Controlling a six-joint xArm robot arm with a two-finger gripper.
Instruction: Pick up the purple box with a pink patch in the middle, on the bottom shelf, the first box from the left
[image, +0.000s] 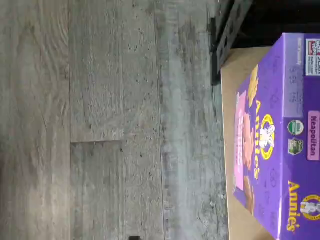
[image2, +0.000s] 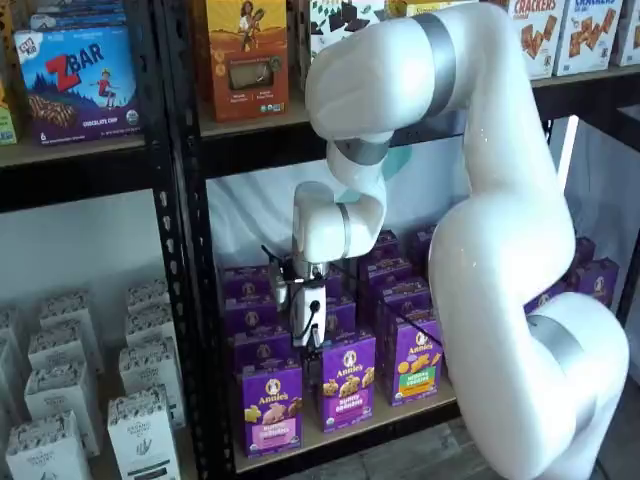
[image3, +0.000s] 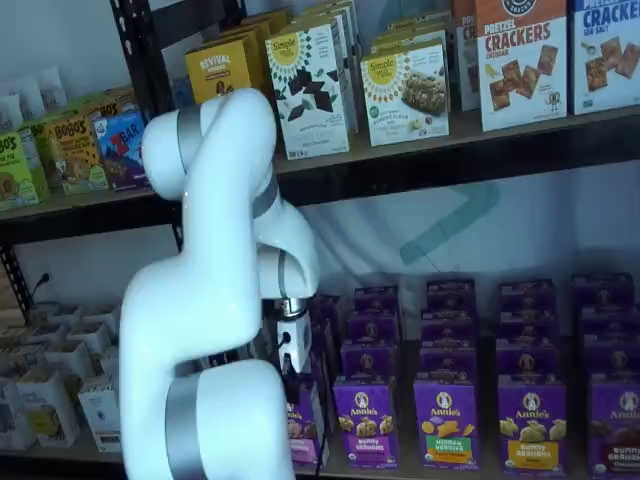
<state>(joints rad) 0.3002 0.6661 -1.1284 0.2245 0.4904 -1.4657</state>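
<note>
The small upright purple cardboard box (image2: 271, 406) with the pink panel low on its front stands at the left end of the front row on the light tan wooden bottom shelf (image2: 340, 441), touching or just beside the next purple carton (image2: 349, 380). In a shelf view the white gripper with black fingers (image2: 309, 340) hangs just above this box and a little behind its top edge, so the box lies below and slightly forward of the fingers, with its long axis vertical. The fingers show side-on only (no gap is plain), so I cannot tell whether they are parted, and nothing seems held. The wrist view reads "Annie's" and "Neapolitan" on the box (image: 272, 135); higher shelves show "ZBAR" and "CRACKERS"
</note>
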